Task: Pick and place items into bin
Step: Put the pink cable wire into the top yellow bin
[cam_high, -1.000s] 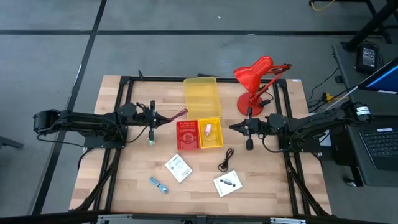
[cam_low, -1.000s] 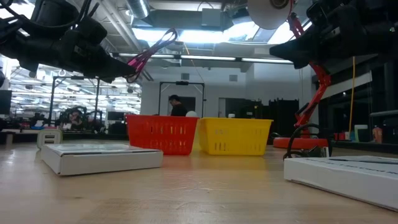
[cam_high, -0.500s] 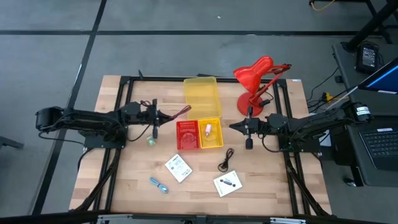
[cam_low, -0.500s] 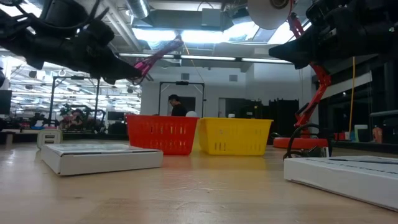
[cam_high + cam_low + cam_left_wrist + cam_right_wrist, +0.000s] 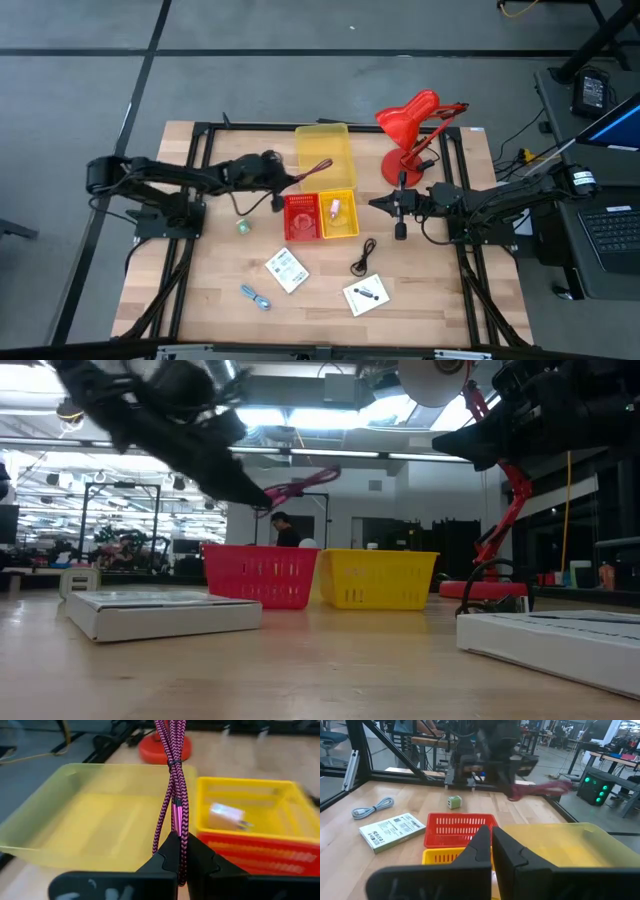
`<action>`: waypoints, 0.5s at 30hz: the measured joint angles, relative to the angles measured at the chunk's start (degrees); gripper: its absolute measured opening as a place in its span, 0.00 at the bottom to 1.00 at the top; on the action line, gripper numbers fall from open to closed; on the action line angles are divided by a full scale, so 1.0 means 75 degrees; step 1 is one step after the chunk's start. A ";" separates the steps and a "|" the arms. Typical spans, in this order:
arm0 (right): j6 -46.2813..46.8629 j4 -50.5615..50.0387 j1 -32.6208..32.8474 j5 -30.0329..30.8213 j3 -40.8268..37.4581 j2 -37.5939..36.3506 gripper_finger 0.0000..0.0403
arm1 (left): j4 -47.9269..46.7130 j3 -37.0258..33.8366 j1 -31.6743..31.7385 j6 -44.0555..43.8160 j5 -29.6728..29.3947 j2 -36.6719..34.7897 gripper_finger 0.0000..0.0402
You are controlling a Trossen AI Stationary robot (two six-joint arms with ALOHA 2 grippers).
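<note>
Magenta zigzag-braided cord (image 5: 172, 795), doubled and banded, pinched in left gripper (image 5: 177, 870) jaws, right gripper (image 5: 491, 845) jaws closed empty

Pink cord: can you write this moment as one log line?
left gripper: shut on pink cord | above red basket | right gripper: shut, waiting beside yellow basket

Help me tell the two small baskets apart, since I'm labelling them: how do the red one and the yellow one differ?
The red basket sits nearer the left gripper, which holds the dark red cord above the baskets; the yellow basket sits nearer the right gripper. The yellow basket holds a small white item; nothing distinct shows in the red basket. Both are small slotted baskets of similar size, side by side and touching.
</note>
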 joint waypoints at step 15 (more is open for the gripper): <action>0.0027 0.0003 -0.0003 -0.0002 0.0000 0.0003 0.00 | -0.1354 0.2581 0.0010 0.0205 -0.1709 0.2340 0.01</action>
